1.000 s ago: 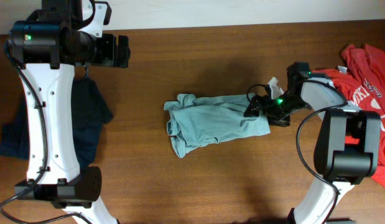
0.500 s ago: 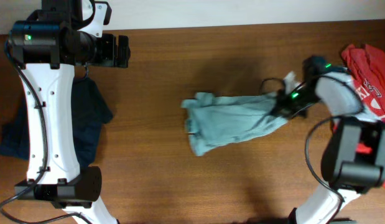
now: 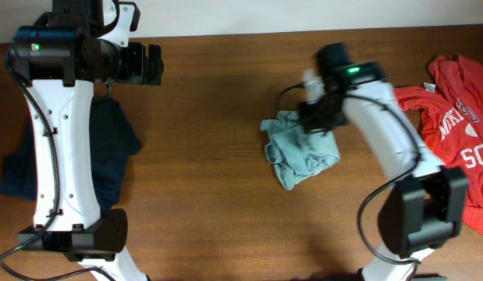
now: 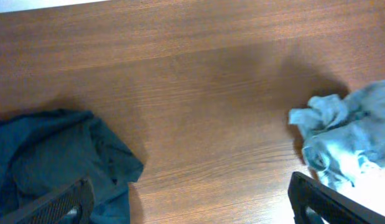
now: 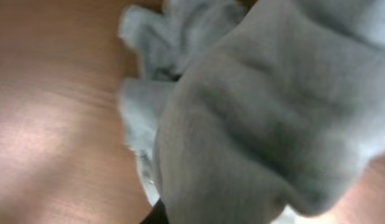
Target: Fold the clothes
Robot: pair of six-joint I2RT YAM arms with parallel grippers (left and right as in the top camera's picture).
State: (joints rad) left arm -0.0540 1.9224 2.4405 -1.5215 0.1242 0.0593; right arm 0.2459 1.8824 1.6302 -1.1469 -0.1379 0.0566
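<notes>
Under right tool (image 3: pixel 313 121), teal T-shirt (image 3: pixel 303 154) bunched, top edge pinched.

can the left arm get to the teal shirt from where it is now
Probably, though it's a long stretch. Bare table lies between the left arm and the shirt, and its jaws stand open. The right arm is over the shirt's top edge, gripping it, so they could crowd each other.

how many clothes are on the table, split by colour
pale teal T-shirt: 1
red T-shirt: 1
dark navy garment: 1
total: 3
</notes>
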